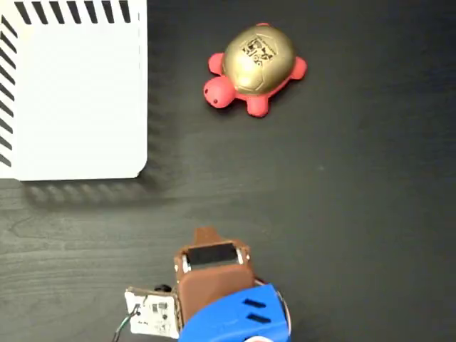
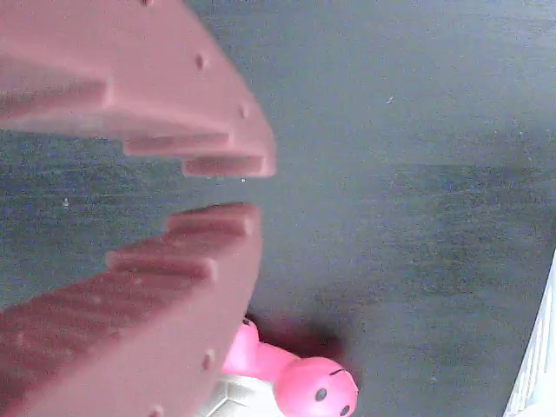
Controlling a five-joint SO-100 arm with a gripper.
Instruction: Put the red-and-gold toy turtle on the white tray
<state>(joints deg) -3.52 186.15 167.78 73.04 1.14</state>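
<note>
The red-and-gold toy turtle point(image 1: 256, 68) sits on the dark table at the upper middle of the fixed view, gold shell up with a black code mark, head pointing lower left. The white tray point(image 1: 71, 92) lies flat at the upper left, with black stripes along its top and left edges and nothing on it. My gripper point(image 1: 206, 236) is low in that view, well short of the turtle. In the wrist view the gripper point(image 2: 252, 189) shows two brown toothed fingers with a narrow gap and only table between them. The turtle's head point(image 2: 317, 391) peeks in at the bottom.
Dark wood-grain table point(image 1: 356, 214) surrounds everything. A small circuit board with wires point(image 1: 151, 313) and a blue arm part point(image 1: 235, 317) sit at the bottom edge. A sliver of the tray point(image 2: 534, 365) shows at the wrist view's right edge.
</note>
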